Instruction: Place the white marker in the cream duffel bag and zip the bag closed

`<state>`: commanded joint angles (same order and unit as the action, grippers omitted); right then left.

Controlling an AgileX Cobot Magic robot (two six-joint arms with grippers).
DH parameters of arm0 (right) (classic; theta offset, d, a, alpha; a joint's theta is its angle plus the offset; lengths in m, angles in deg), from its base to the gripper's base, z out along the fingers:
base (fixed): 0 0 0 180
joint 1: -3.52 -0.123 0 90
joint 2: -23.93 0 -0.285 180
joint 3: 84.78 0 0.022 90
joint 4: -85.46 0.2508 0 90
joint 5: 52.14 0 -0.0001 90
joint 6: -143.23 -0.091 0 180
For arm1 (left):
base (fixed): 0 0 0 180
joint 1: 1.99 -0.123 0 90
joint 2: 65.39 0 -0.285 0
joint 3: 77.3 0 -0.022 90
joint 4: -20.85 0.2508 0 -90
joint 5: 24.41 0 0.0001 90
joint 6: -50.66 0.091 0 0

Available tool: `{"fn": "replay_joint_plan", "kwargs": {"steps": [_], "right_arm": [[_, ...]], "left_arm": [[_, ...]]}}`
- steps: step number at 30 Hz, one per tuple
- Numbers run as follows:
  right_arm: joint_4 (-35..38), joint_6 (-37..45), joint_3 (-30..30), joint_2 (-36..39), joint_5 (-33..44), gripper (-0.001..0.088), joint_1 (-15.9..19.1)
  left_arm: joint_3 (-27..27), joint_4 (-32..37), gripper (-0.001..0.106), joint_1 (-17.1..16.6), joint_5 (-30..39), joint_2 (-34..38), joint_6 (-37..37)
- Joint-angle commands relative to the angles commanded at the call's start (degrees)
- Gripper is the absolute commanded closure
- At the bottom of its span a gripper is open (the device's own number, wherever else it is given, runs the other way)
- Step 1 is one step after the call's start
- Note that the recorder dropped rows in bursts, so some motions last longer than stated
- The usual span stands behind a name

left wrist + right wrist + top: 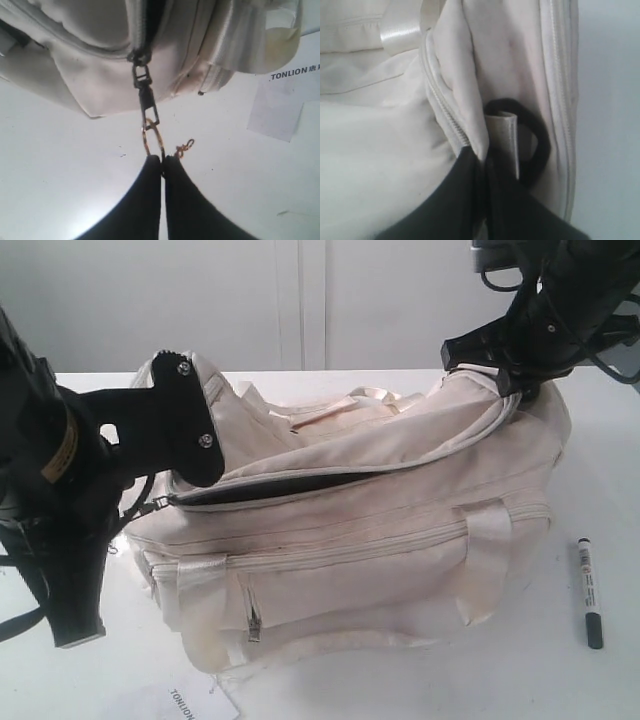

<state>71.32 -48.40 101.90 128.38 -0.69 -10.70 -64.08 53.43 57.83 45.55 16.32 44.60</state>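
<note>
1. Left gripper [162, 159] is pressed shut on the gold ring zip pull [145, 137] of the cream duffel bag [350, 540], whose top zip is partly open.
2. Right gripper [484, 157] pinches bag fabric beside a black strap ring [540, 145].
3. White marker [588, 592] lies on the worktop [600, 490], apart from the bag.

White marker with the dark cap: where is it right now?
In the exterior view, the white marker lies on the white table at the right, beside the right end of the cream fabric duffel bag, not touching it.
</note>
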Motion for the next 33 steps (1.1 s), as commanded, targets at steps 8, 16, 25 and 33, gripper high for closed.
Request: {"fn": "replay_joint_plan", "kwargs": {"steps": [8,16,25,33], "right_arm": [[1.94,-2.13,0.0,0.0,0.48,0.0868,0.0],[7.14,-1.87,0.0,0.0,1.78,0.0851,0.0],[9.44,-1.87,0.0,0.0,5.26,0.0513,0.0],[9.7,-1.64,1.48,-1.81,10.13,0.0389,0.0]], "left_arm": [[2.65,-1.21,0.105,-7.39,-3.6,0.0,-2.24],[2.65,-4.93,0.105,-8.3,-19.35,0.0,-6.01],[2.65,-5.96,0.105,-8.3,-25.85,0.0,-12.15],[2.65,-8.13,0.105,-8.54,-28.78,0.0,-12.67]]}}
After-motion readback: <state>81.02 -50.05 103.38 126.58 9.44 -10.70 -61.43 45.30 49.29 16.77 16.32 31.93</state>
